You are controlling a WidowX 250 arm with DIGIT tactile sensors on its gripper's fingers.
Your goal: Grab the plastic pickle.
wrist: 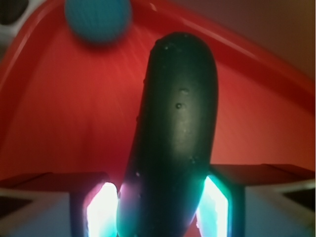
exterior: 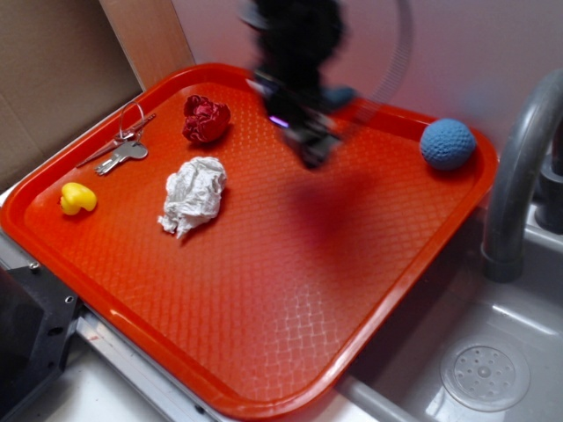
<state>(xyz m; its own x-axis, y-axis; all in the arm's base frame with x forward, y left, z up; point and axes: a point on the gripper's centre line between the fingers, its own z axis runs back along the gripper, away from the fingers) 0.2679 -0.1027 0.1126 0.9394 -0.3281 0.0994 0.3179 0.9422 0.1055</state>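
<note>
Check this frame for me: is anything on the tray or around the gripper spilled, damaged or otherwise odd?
Nothing spilled or broken. The crumpled white paper and crumpled red wad look like props on the tray. The gripper is motion-blurred in the exterior view; the wrist view shows the plastic pickle between its fingers, jutting far forward toward the blue ball.

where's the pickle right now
The plastic pickle fills the wrist view, clamped between the gripper fingers, above the red tray, with the blue ball beyond it.
</note>
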